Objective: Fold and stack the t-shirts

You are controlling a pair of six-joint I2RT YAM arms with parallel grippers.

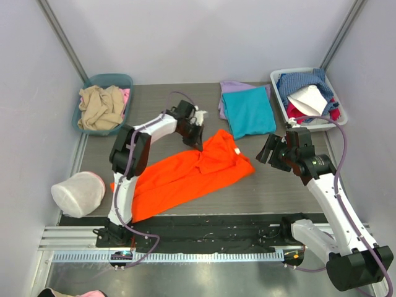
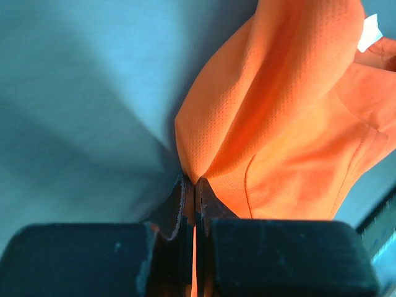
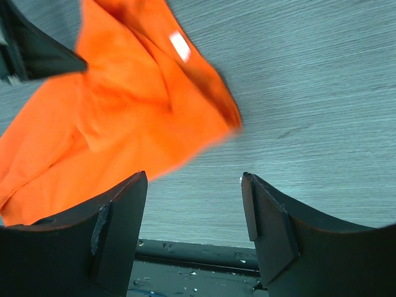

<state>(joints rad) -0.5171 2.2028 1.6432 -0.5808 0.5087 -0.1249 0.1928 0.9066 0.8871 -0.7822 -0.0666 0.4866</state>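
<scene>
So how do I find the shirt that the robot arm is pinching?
Look at the middle of the grey table. The orange t-shirt lies spread out there, its far edge pinched in the left gripper. It is the only bright orange one and the only one lying loose; the teal t-shirt and lavender t-shirt behind it are folded flat.

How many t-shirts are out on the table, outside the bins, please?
3: the orange t-shirt spread mid-table, the folded teal t-shirt at the back, and the lavender t-shirt under it. The teal bin and white bin may hide more.
</scene>
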